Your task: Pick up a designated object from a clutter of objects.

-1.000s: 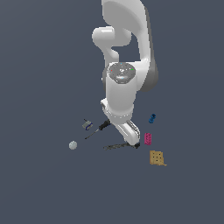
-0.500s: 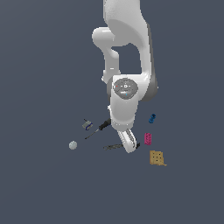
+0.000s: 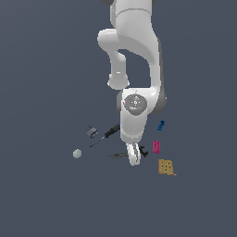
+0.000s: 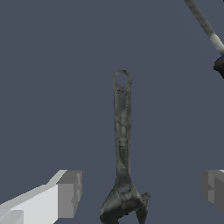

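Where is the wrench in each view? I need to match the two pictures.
Exterior view: the wrench lies on the floor beneath the gripper, partly hidden by it.
Wrist view: the wrench runs up the middle, its jaw end between the open fingers.
Shared landmark: the screwdriver, beside the wrench.

one wrench [image 4: 122, 144], one screwdriver [image 3: 105, 134], one ball [image 3: 77, 153], one pink block [image 3: 157, 146]

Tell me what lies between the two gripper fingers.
The wrist view shows the adjustable wrench lying between the fingers, its head end nearest the gripper; jaws open, not touching it.
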Robot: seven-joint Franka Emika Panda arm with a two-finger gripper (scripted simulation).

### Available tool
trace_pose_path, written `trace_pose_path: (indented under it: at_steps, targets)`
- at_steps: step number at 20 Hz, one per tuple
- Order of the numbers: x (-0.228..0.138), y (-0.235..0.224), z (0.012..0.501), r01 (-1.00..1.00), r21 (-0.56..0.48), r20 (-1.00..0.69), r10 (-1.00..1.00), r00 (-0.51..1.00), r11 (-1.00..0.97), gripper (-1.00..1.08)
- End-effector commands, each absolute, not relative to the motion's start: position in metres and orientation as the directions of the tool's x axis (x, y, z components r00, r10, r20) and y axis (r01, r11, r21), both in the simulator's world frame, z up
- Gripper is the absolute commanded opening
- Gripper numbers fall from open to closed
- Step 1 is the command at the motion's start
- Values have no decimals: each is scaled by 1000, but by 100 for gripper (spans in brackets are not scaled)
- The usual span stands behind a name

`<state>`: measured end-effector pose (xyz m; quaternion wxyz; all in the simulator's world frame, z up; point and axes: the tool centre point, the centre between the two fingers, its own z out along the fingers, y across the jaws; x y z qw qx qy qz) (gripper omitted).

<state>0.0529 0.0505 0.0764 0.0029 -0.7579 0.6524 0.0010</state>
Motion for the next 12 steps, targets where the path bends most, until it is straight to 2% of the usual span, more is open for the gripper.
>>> trace_pose_path:
  at_steps: [1,12]
  targets:
    - [52,52,69,-994,-2,-3,-994,112,-112,100]
    - [51,54,58,-998,0,0,-998,56,-56,100]
